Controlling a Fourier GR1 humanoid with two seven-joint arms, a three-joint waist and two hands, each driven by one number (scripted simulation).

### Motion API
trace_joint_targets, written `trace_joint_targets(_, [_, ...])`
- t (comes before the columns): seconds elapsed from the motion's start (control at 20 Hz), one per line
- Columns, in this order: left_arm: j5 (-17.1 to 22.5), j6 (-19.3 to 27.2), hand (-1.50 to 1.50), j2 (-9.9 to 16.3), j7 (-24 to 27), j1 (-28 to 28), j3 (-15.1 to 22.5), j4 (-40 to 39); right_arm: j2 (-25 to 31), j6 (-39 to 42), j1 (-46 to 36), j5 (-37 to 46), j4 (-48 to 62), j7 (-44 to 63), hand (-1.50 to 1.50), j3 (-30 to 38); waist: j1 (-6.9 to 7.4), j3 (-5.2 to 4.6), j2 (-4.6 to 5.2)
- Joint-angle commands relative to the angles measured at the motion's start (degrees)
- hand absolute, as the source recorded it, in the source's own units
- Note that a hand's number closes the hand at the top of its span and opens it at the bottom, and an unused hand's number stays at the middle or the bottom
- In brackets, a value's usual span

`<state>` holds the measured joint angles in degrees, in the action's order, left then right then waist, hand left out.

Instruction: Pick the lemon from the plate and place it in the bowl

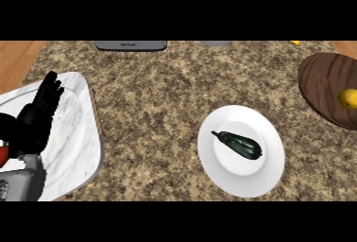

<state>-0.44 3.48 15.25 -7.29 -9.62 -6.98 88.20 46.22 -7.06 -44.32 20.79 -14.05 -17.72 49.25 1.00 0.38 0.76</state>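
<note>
While one lemon (pixel 348 98) sits on one wooden plate, one plate (pixel 241 179), one left hand (pixel 42 111) open.

Def a kitchen imo: speckled granite counter (pixel 160 94) w/ a white plate (pixel 241 182) on it, marble board (pixel 77 142) to the plate's left, dark wood plate (pixel 324 85) upper right of it.

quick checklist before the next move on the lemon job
1. Lemon located: ok, on the brown wooden dish at the view's right edge.
2. White dish free: not ok, a dark green vegetable lies in it.
3. Left robot hand empty: ok, open, resting over the marble board.
4. Right robot hand ready: cannot tell, not in view.
</note>
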Motion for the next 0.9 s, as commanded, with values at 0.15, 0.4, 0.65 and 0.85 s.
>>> trace_joint_targets(0.15, [0.12,-0.36,0.00,-0.14,-0.08,1.92,-0.24,1.88,7.18,13.13,11.43,-7.21,2.74,-4.98,-1.50,6.06,-0.48,-0.13,-0.26])
trace_joint_targets(0.4, [-0.18,0.16,0.00,-0.38,-3.56,1.20,0.15,3.96,9.27,21.05,18.74,-10.72,3.61,-9.88,-1.50,8.45,-0.34,-0.05,-0.33])
trace_joint_targets(0.65, [-0.80,0.38,0.00,-0.97,0.83,0.13,-0.81,-1.45,10.24,30.11,23.12,-14.48,3.62,-12.37,-1.50,10.38,-0.83,-0.12,-0.31])
trace_joint_targets(0.85, [-0.52,-1.47,0.00,-0.59,2.65,0.85,-0.74,-2.57,10.90,33.87,23.98,-17.03,3.33,-13.05,-1.50,11.35,-0.64,-0.13,-0.36])
